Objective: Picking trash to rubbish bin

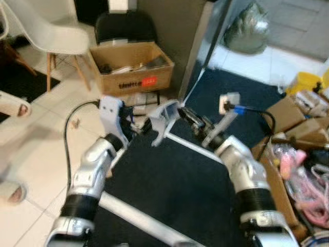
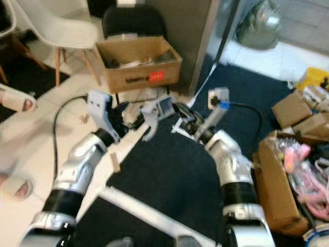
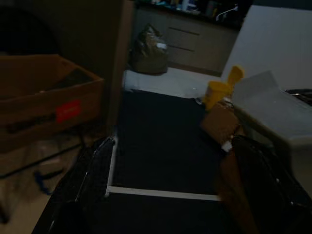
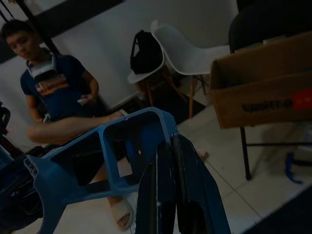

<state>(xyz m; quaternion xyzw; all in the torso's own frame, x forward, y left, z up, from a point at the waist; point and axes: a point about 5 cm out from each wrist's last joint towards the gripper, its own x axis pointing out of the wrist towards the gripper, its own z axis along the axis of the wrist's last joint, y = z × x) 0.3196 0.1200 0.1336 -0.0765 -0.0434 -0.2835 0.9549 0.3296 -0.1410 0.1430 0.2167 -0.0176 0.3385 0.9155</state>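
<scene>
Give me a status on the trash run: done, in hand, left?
Done: a pale blue plastic piece is picked up; the right pincer is shut on it and holds it off the floor.
In hand: carrying it in front of the body, over the dark mat; the left pincer is raised beside it.
Left: the drop. The cardboard box of scraps ahead may be the bin, but that's unconfirmed.

You have a smooth, pale blue plastic frame [image 4: 92,161] pinched in the right gripper [image 4: 168,161], whose fingers look matt black. Both arms wear brushed silver metal. Ahead stands a brown cardboard box [image 1: 131,67] on a black chair on glossy white floor tiles [image 1: 31,154], beside a dark, matt cloth rug [image 1: 175,185].
</scene>
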